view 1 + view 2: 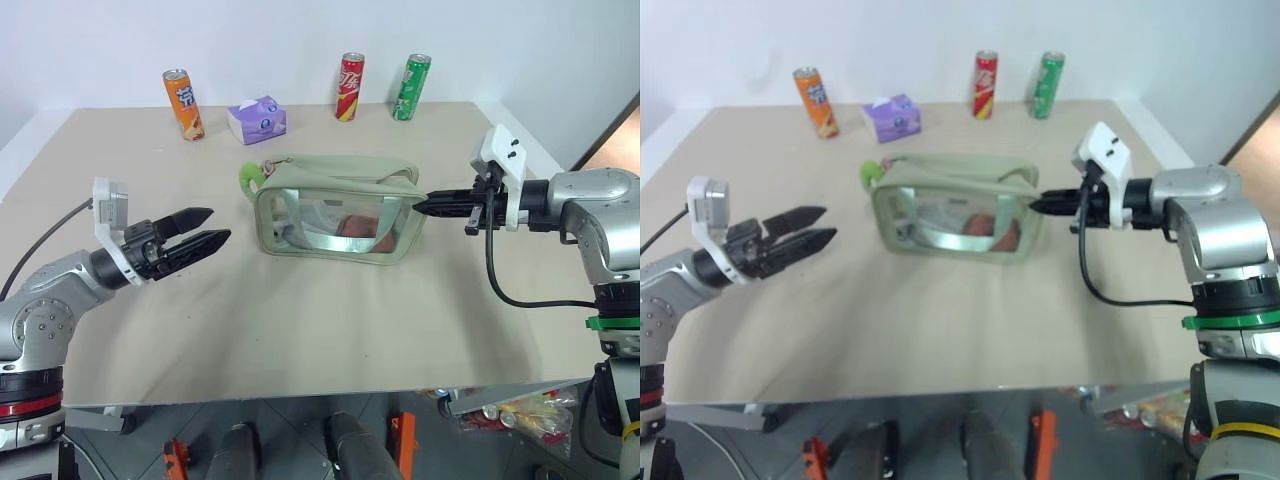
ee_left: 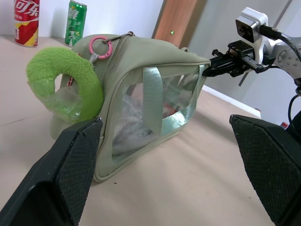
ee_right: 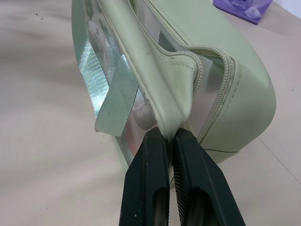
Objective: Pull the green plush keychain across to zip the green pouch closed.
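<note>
The green pouch (image 1: 335, 210) lies in the middle of the table, its clear side panel facing me and its zipper running along the top. At its left end the green plush keychain (image 1: 251, 176) hangs on a pink ring (image 2: 100, 47) from the zipper pull. My left gripper (image 1: 212, 228) hovers open a short way left of the pouch, apart from it, its fingers pointing at the keychain (image 2: 70, 80). My right gripper (image 1: 420, 205) is at the pouch's right end, shut on a fold of the pouch's pale fabric edge (image 3: 176, 110).
Along the table's far edge stand an orange can (image 1: 183, 104), a purple tissue pack (image 1: 257, 119), a red can (image 1: 350, 86) and a green can (image 1: 411, 87). The table's front edge (image 1: 330, 392) runs near me.
</note>
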### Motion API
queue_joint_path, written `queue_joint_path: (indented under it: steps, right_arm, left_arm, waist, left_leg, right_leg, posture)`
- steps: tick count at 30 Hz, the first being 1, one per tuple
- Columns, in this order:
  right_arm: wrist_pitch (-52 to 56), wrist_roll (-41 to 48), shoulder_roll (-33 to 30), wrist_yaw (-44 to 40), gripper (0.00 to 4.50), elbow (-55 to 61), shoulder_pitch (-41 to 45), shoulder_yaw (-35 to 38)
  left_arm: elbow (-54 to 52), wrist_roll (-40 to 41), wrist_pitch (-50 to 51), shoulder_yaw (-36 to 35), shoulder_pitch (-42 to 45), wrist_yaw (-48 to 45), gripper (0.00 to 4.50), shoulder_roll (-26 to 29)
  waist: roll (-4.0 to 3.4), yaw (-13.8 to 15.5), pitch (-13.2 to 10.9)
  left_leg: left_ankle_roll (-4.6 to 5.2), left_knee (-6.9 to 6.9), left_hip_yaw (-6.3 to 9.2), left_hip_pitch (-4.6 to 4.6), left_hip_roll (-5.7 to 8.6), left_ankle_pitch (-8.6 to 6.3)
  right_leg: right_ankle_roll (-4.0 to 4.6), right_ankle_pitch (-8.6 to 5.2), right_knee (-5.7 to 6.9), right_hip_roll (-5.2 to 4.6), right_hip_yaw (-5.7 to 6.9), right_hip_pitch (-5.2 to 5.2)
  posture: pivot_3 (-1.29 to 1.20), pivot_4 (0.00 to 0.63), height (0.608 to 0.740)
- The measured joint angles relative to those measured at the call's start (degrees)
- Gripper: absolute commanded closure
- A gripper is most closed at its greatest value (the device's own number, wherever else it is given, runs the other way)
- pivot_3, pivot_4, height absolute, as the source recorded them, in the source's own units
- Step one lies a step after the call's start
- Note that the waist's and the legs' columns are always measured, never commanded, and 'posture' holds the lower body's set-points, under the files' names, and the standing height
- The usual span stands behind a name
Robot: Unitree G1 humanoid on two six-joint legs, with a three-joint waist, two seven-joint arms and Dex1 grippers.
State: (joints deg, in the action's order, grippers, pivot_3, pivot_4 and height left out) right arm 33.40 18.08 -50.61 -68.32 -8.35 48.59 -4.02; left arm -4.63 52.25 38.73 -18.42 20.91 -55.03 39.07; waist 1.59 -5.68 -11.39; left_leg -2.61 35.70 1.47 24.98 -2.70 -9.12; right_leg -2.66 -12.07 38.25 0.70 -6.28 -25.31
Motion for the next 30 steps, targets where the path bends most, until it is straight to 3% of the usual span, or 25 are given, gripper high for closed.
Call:
queue_joint_path:
  steps: [11,19,24,30]
  right_arm:
    - [-4.78,-1.65,0.21,-6.89,4.43,-0.3,0.71,-1.99]
    - [-7.65,-3.41,1.62,-8.91,4.43,-3.37,2.16,-2.65]
    - [-7.73,-3.73,1.99,-8.88,4.43,-2.94,1.74,-2.46]
    - [-7.51,-3.68,1.89,-8.76,4.43,-1.84,0.93,-2.18]
  left_arm:
    - [14.95,-3.94,-0.08,-1.4,4.72,-2.16,0.0,3.33]
    - [26.73,-14.46,-2.45,6.46,14.09,-3.79,0.0,3.95]
    - [38.28,-19.64,-6.16,7.9,25.44,0.23,0.0,-2.75]
    - [39.71,-20.41,-6.33,7.95,27.86,0.29,0.0,-5.82]
  waist:
    - [0.0,-0.28,0.0]
    - [0.01,-0.3,0.01]
    - [0.05,-0.26,0.02]
    - [0.04,-0.47,0.02]
  left_leg:
    - [0.0,-0.05,-0.04,-0.11,-0.04,0.0]
    - [0.04,-0.06,-0.09,-0.2,-0.05,0.04]
    - [0.03,-0.05,-0.13,-0.21,-0.04,0.05]
    - [0.03,-0.28,-0.19,-0.34,-0.05,0.05]
  right_leg:
    - [0.05,0.04,0.01,0.03,0.01,0.01]
    - [0.06,0.12,0.02,0.05,0.01,0.04]
    - [-0.2,0.31,0.02,0.04,-0.05,0.07]
    - [-0.15,0.26,0.03,0.07,-0.11,0.06]
  posture:
    - [0.0,0.15,0.74]
    - [0.0,0.15,0.74]
    - [0.0,0.15,0.74]
    - [0.0,0.15,0.74]
